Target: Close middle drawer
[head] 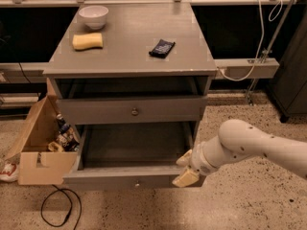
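A grey cabinet point(129, 56) stands in the middle. Under its top is a dark recess, then a drawer front with a round knob point(135, 111), nearly flush. Below that, an open drawer point(134, 145) is pulled far out and looks empty, with a small knob on its front panel point(137, 182). My gripper point(186, 170), on a white arm point(254, 145) coming in from the right, is at the right end of that open drawer's front panel, at or just off its corner.
On the cabinet top are a white bowl point(93, 16), a yellow sponge point(88, 40) and a dark packet point(161, 48). An open cardboard box point(41, 152) with small items stands on the floor at the left, with a black cable loop point(60, 210) in front. A rail and a white cable point(249, 63) are at the right.
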You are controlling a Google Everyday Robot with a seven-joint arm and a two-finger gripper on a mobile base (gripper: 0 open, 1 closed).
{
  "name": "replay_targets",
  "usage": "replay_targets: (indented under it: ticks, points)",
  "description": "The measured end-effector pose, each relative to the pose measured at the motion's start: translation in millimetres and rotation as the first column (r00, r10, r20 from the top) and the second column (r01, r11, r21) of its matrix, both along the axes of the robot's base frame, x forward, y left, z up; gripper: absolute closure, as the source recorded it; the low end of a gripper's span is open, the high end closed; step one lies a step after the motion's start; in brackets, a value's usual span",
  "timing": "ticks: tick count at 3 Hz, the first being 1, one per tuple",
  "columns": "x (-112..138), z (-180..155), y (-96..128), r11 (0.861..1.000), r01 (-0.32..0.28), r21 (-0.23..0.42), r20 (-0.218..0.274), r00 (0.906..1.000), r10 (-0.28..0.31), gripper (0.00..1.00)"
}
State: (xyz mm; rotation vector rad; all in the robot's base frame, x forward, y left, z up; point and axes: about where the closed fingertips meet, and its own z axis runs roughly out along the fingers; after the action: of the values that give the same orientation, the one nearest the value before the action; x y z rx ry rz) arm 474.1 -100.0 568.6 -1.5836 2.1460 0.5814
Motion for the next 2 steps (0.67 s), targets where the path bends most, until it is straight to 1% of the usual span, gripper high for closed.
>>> replay_targets:
  ticks: [1, 2]
  points:
    - [-4.0, -50.8, 10.8, 0.997, 0.034, 0.066, -0.067, 0.9973, -0.029, 0.72]
    - [-4.4, -51.5, 11.0, 0.997, 0.033, 0.066, -0.069, 0.9972, -0.029, 0.95]
